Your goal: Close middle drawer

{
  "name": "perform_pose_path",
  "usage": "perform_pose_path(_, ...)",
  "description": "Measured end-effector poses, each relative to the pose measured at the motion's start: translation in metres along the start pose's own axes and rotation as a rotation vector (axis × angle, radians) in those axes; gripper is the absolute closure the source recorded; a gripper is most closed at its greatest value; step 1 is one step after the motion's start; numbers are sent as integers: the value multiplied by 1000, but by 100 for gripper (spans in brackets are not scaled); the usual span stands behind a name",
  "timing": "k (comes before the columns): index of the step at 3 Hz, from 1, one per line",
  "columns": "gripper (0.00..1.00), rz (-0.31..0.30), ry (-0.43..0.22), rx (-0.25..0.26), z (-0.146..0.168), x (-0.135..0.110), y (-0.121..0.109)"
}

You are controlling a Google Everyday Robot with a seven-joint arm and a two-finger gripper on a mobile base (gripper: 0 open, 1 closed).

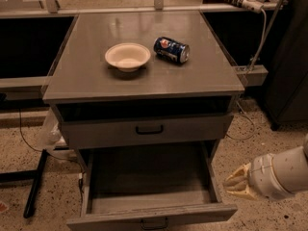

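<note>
At lower right, beside the cabinet [144, 83], the gripper [235, 183] hovers near the right side wall of the middle drawer [149, 184], close to its front corner. A narrow strip of floor [262, 134] shows btwn them, so they look apart. The gripper points left, twd the drawer, and its white arm [284, 173] runs off the right edge of view. The gripper is pressed together.

The middle drawer is pulled far out. Its low front panel sits at the bottom edge of view, w/ the small black handle [154, 223] partly cut off. Its inside shows plain greyish wood.

Above it is the top drawer [101, 133], w/ a taller front & bigger black handle [149, 129]. A dark gap lies btwn its upper edge & the cabinet top.

On the cabinet top a cream bowl [127, 57] stands upright, left of centre. A blue can [171, 50] lies on its side just right of it, not touching.
</note>
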State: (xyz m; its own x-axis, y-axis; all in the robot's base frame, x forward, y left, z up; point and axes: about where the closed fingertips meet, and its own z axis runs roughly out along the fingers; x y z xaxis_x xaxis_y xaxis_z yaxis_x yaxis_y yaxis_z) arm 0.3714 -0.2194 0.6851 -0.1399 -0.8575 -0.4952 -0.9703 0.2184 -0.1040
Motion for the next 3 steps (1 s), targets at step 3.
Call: perform_pose_path(3, 100, 83, -78, -8, 84, 33, 13)
